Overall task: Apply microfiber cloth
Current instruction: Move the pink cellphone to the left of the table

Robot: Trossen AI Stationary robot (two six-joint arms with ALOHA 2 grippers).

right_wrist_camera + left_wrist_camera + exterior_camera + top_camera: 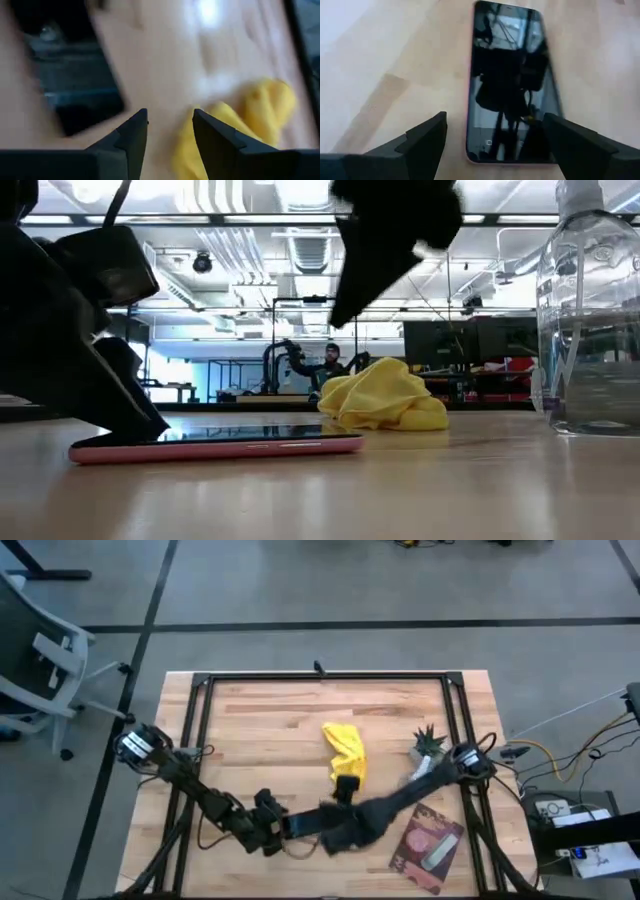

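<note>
Right claw over the near end of the microfiber cloth, as seen from above; left claw low over the phone, just beside the right arm. Pink-and-dark packet flat at the front right, small potted plant by the right rail.

From counter height: yellow microfiber cloth bunched mid-counter, pink-edged phone flat in front, clear bottle at the right, a person far behind.

Left wrist view: left claw spread wide, straddling the phone without touching it.

Right wrist view: right claw parted a little, gripping nothing, yellow cloth just beyond one finger.
</note>
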